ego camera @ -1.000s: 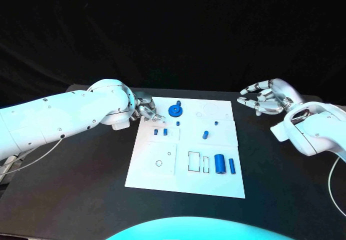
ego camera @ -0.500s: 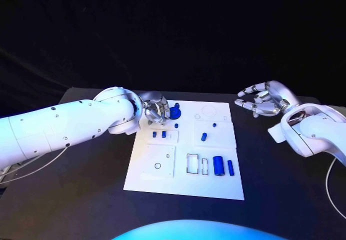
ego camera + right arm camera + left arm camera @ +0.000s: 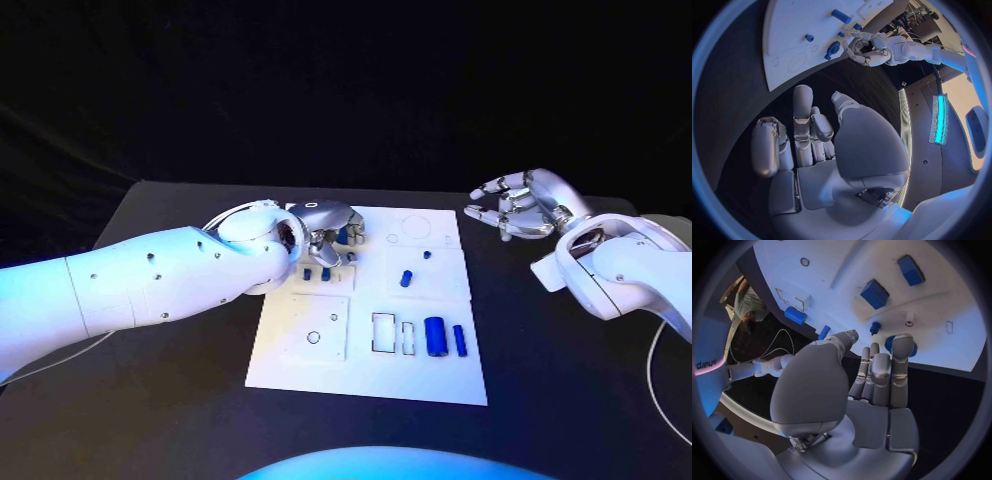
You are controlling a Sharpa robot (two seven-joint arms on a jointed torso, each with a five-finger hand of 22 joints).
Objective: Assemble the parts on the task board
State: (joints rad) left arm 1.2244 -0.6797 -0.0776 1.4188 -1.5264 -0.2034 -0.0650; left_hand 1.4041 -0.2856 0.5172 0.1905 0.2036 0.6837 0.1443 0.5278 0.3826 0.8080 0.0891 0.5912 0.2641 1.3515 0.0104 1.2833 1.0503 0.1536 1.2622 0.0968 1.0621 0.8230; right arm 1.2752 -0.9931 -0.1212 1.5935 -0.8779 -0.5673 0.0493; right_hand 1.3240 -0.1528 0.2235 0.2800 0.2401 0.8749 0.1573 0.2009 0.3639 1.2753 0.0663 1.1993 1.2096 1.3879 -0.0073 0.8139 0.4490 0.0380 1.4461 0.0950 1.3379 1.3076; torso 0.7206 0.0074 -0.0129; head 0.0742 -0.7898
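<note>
Silver left hand [image 3: 326, 228] hides the board's [image 3: 372, 352] far blue part, grip unclear; right hand [image 3: 522, 205] spread empty.

White arms, silver hands [image 3: 522, 208], jointed metal fingers [image 3: 879, 371].

Looks like a robotics lab or test cell. Shows a black bench [image 3: 173, 400] backed by black drapery [image 3: 346, 90], carrying a white task board [image 3: 433, 375] printed with outlined slots and small blue parts [image 3: 436, 336], worked over by white robot arms [image 3: 130, 290]. Offers, in the right wrist view, a rack of cabling and equipment [image 3: 907, 17] and a glowing cyan light strip [image 3: 938, 120] beyond the bench edge.
</note>
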